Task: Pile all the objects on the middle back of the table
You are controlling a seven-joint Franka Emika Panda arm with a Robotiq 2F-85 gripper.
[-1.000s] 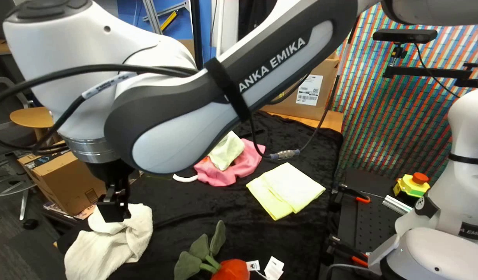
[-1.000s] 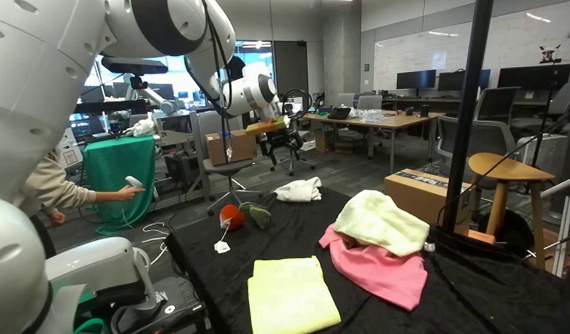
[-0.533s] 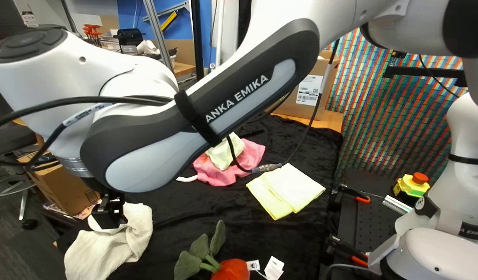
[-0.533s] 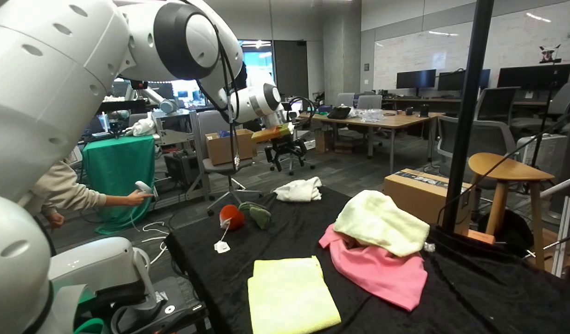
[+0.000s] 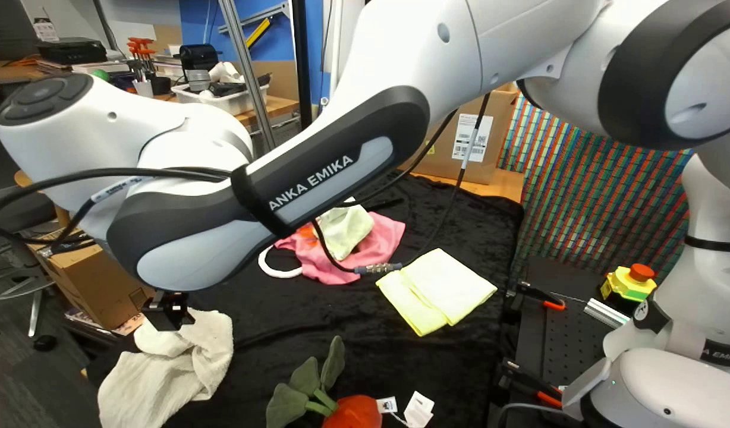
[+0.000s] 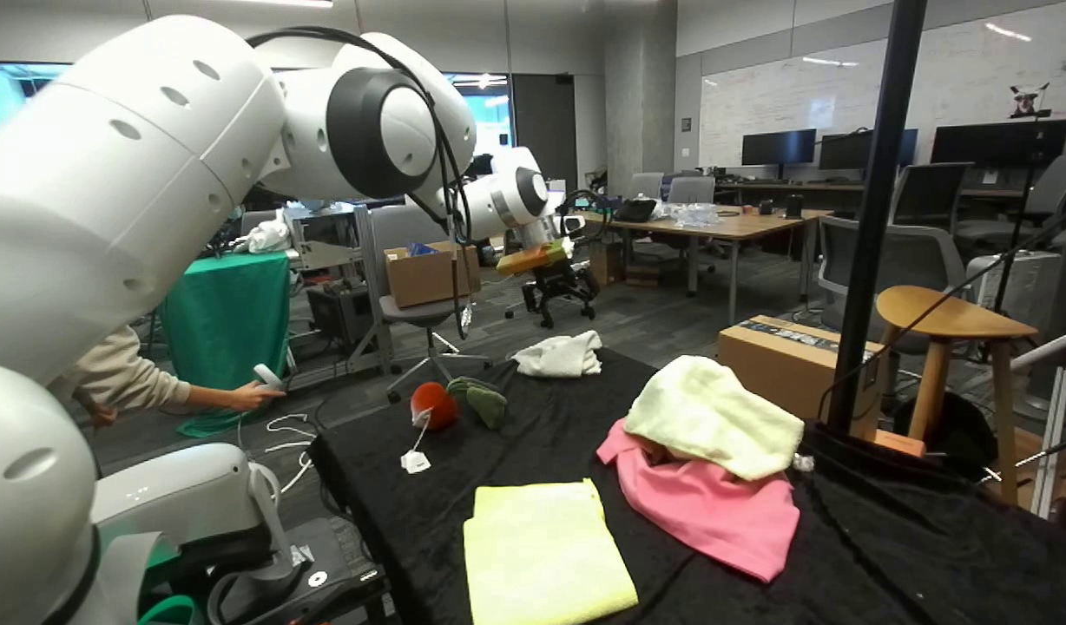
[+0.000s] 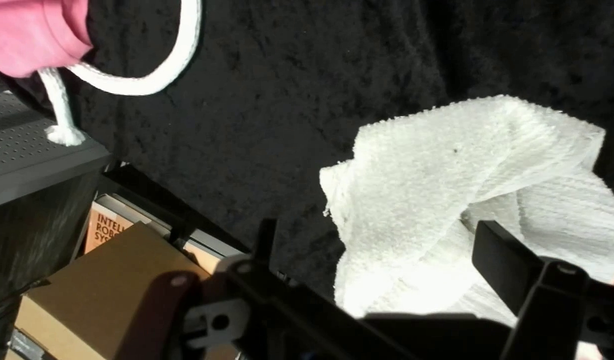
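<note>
Far left in an exterior view, I see a box (image 5: 100, 279) just beyond the edge of the black table (image 5: 308, 315). Next I find the towel (image 5: 169, 374), rumpled on the table at that edge. Above and apart from it I have the claw (image 7: 377, 235), jaws spread wide and gripping nothing on my wrist view: one finger (image 7: 507, 267) stands over the towel, the other off to its side. Further right I see the rope (image 5: 276, 273) curve out from under the pink cloth (image 5: 377, 241), with the pale cloth (image 5: 348, 230) resting on top of that. In the foreground lies the plush (image 5: 350, 414), leaves to the left. Then I spot the yellow cloth (image 5: 439, 291), folded and flat, apart from the pink one. Far right, off the table, is a red button (image 5: 641, 273).
</note>
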